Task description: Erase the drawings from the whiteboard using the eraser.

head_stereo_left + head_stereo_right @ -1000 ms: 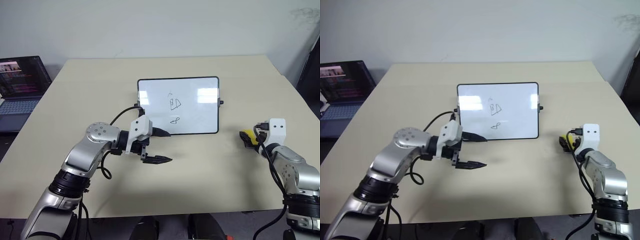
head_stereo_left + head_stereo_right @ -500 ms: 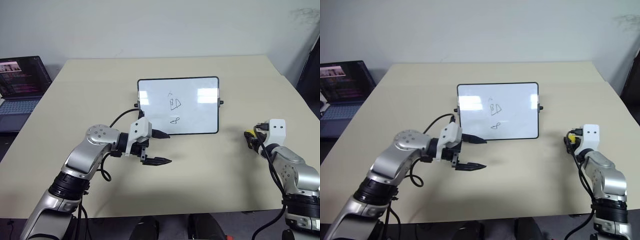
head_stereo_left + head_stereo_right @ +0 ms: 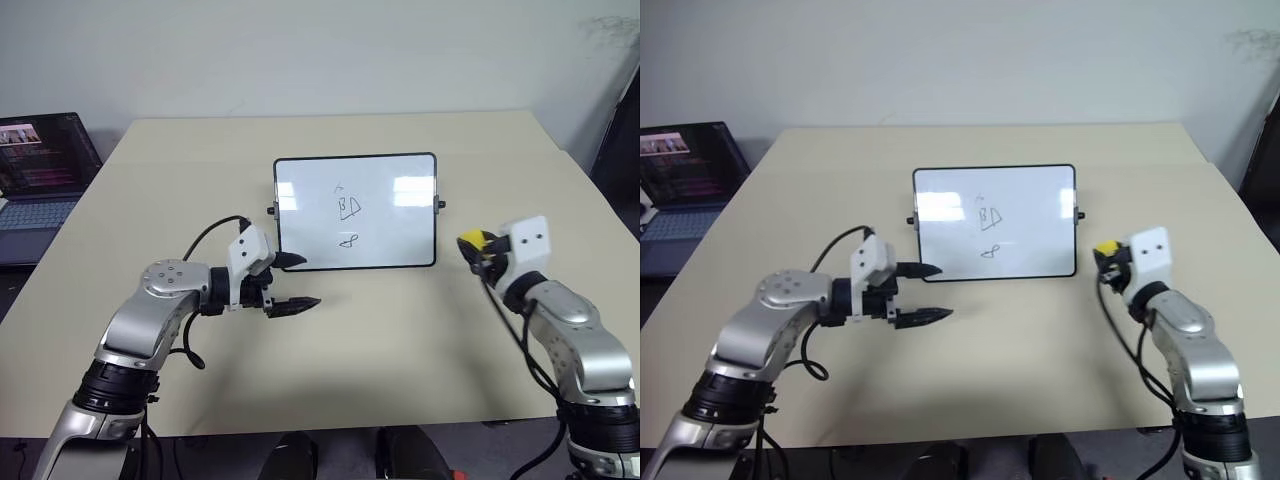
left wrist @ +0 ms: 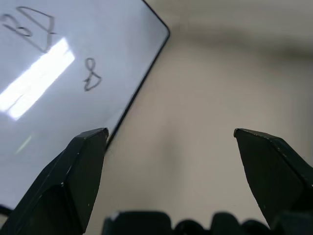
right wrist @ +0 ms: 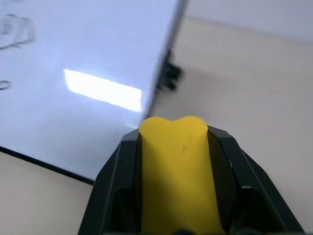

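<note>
Big tan table [image 3: 420, 340] and on it, near the middle, the board [image 3: 400, 225] stands propped up, glossy white in its thin black frame. Off the far left edge sits a laptop [image 3: 40, 165], well out of play.

The step in hand, by my reading: the pick-up is done and the carry to the board is on. The right gripper [image 3: 480, 250] is clamped on the eraser [image 3: 476, 240], yellow block squeezed between the two black fingers [image 5: 226, 161], its rounded end poking out in front. It hangs just off the board's right short edge, near the lower right corner, clear of the table. The forearm reaches forward and inward from the right, gripper about level, nose toward the board.

Left gripper [image 3: 290, 283] now: jaws spread wide, nothing in them, fingers pointing across toward the right, parked just beside the board's lower left corner. The upper fingertip sits at that corner's frame; whether it touches, I cannot tell. The arm is bent at the elbow, low over the table.

And the drawings [image 3: 348, 210] are all still there: triangle and letter strokes in the upper middle, and the little loop [image 3: 348, 241] below them.

Next move, I'd say: swing the eraser inward over the frame, tip its dark face onto the surface, and press with a sweep. The board may slide, so that free left gripper looks well placed to brace it.
</note>
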Motion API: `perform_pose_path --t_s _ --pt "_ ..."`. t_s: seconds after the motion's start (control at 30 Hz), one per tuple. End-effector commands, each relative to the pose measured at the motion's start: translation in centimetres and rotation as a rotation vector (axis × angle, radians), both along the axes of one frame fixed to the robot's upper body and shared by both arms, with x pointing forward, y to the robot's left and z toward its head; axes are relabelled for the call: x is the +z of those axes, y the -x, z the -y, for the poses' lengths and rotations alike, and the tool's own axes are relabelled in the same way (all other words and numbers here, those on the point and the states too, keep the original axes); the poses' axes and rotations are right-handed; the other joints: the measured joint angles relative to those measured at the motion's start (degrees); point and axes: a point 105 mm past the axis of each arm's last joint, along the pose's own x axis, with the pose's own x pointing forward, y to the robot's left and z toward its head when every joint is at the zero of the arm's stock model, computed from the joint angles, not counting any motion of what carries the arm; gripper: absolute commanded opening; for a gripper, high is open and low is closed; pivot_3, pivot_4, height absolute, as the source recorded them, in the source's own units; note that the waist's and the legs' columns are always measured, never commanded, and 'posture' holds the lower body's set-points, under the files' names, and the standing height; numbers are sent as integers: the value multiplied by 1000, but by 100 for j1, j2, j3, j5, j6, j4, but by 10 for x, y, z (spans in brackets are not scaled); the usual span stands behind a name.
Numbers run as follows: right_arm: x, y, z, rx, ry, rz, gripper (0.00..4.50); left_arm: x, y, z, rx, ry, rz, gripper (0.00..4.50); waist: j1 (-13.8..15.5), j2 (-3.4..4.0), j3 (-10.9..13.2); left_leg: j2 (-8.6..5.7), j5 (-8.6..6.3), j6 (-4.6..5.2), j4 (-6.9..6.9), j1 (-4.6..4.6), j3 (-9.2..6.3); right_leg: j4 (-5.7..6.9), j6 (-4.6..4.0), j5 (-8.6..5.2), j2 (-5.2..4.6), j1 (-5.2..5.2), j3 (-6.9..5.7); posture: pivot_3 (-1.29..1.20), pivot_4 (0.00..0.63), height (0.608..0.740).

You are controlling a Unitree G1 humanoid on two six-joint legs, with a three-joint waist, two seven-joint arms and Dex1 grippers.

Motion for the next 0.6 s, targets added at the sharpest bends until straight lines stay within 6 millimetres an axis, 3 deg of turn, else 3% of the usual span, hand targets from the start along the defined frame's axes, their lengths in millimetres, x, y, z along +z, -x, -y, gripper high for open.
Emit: perform_pose_path --t_s 0.03,0.23,0.47,0.6 --pt "26 -8 -40 122 73 142 1467 20 -13 -11 91 26 63 4500 -5 0 0 0 0 -1 0 2 2 1 0 0 1 0 0 0 150 740" --pt "48 -46 -107 244 158 226 1465 28 -28 -19 207 -2 80 4500 -31 -2 0 3 2 -4 1 1 12 6 -5 4 4 -11 7 0 150 740" --pt "76 -74 -146 269 181 233 1464 38 -36 -19 264 -18 110 4500 -47 -13 -7 1 15 -28 11 -86 11 20 -14 13 -1 -102 5 0 150 740" --pt "79 -82 -161 288 213 234 1464 41 -39 -21 298 -21 123 4500 -90 -13 -7 1 14 -29 6 -88 18 18 -14 13 -5 -108 8 0 150 740"
